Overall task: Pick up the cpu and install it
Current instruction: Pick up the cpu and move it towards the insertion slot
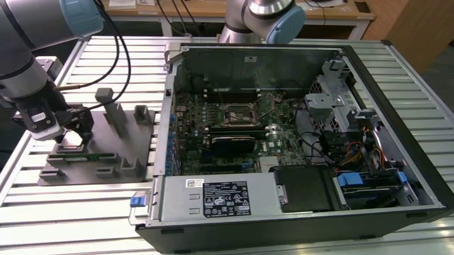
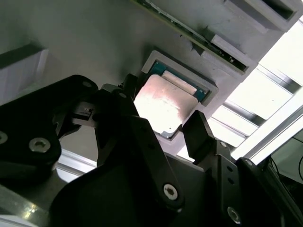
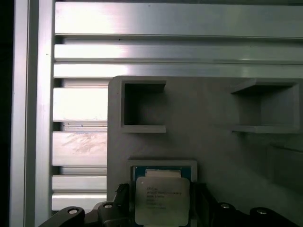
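Observation:
The cpu point(image 2: 163, 106) is a small square chip with a silvery top and a green border. It lies flat in a shallow square pocket of the grey tray point(image 3: 213, 109), as both wrist views show point(image 3: 162, 198). My gripper point(image 2: 162, 109) is lowered over it and stands open, one black finger point(image 2: 196, 130) on each side of the chip, with narrow gaps to its edges. In the exterior view the gripper point(image 1: 71, 139) sits at the tray's point(image 1: 99, 175) left part. The black-framed socket point(image 1: 236, 112) lies on the motherboard inside the open computer case.
A thin green memory stick point(image 1: 89, 157) lies on the tray beside the gripper. Grey upright posts point(image 1: 114, 114) rise from the tray. The open case point(image 1: 298, 133) fills the exterior view's right, on a slatted aluminium table point(image 1: 71, 223). A second arm's base point(image 1: 262, 18) stands behind the case.

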You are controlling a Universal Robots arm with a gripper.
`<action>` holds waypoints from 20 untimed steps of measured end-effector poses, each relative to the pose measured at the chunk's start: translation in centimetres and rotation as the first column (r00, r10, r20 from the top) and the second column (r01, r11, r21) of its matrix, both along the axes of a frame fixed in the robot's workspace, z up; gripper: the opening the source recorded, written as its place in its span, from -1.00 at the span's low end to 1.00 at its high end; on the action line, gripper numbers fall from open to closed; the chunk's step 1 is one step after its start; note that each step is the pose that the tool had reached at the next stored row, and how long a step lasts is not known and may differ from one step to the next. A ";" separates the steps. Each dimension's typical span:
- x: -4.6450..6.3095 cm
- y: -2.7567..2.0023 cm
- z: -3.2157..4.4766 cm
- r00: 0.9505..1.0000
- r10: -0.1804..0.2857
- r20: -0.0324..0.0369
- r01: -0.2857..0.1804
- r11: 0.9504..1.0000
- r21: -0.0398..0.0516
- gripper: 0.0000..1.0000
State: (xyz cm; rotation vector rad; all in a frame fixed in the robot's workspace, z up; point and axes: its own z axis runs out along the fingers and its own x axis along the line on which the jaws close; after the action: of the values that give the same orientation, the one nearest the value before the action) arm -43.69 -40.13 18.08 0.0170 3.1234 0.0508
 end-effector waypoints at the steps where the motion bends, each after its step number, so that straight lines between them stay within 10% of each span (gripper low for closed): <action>1: 0.0 0.00 0.01 1.000 0.000 0.000 0.000 1.000 0.000 0.33; 20: -0.2 -0.01 0.01 1.000 0.000 0.000 0.000 1.000 0.000 0.09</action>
State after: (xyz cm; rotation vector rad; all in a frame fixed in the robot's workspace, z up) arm -43.87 -40.14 18.09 0.0168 3.1233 0.0506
